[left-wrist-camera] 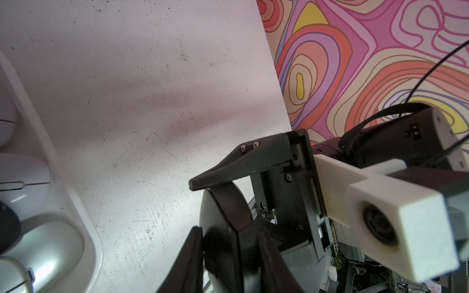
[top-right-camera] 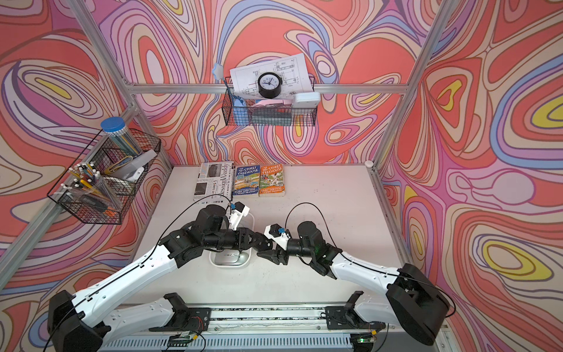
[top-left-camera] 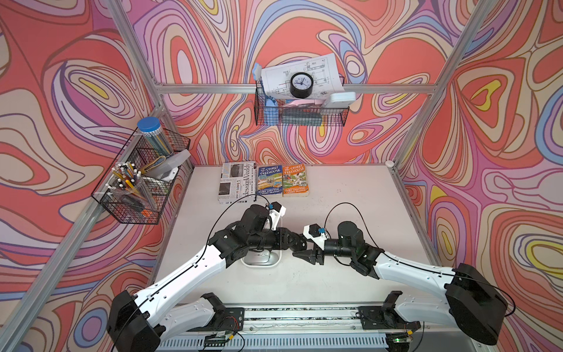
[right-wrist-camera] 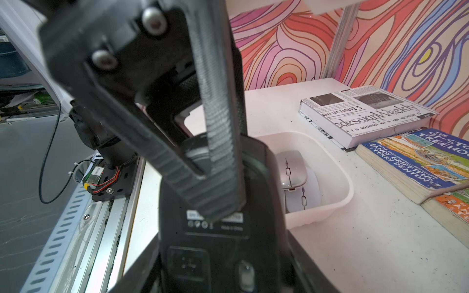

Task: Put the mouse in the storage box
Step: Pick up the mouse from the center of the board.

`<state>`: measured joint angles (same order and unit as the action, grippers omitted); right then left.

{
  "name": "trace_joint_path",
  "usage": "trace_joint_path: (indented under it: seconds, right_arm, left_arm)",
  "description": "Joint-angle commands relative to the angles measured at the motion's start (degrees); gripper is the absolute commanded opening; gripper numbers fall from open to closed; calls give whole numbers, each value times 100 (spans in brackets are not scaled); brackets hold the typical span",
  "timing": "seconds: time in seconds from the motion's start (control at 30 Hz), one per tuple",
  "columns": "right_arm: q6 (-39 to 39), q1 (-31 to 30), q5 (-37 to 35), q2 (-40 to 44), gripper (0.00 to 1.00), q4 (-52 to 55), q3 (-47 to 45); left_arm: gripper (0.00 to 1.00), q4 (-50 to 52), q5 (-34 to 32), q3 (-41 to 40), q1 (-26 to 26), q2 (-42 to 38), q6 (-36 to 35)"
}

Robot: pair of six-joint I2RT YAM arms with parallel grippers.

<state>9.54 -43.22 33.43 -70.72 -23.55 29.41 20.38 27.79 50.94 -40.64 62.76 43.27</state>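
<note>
Right claw (right-wrist-camera: 218,263) and left claw (left-wrist-camera: 228,243) both gripped the mouse (right-wrist-camera: 261,197) near the box (right-wrist-camera: 347,187) — right needed to release only once left held firm.

Swirl-patterned walls (top-left-camera: 76,91) in red, pink and lilac, framed by aluminium posts (top-left-camera: 447,70), enclose a white, scuffed bench (top-left-camera: 350,189); black wire baskets (top-left-camera: 300,119) hang on two walls.
</note>
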Motion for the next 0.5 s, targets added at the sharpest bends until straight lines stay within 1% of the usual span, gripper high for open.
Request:
trace_joint_path:
  seconds: [0.0,0.1,0.13,0.17,0.23,0.3,0.33,0.4,0.47]
  right_arm:
    - [76,-56,141,-88,41,56,186]
    - [67,-60,131,-100,42,69,205]
    - [68,-56,120,-108,43,78,215]
    - [58,-60,104,-116,47,85,214]
    - [35,-56,85,-118,56,79,214]
    - [-16,-60,9,-131,72,43,196]
    - [-41,-56,-22,-140,77,20,165]
    - [-99,-60,-144,-153,88,-68,101]
    - [-165,-61,-222,-136,94,-188,3]
  left_arm:
    - [15,-18,33,161,4,61,-113]
    - [6,-9,-6,138,4,70,-108]
    - [3,6,-44,152,3,71,-103]
    - [0,47,-91,153,3,75,-116]
    - [0,116,-179,179,1,64,-142]
    - [0,204,-347,175,-2,29,-152]
    - [0,243,-431,172,4,12,-152]
    - [0,348,-630,176,4,-43,-176]
    - [0,458,-829,175,4,-95,-202]
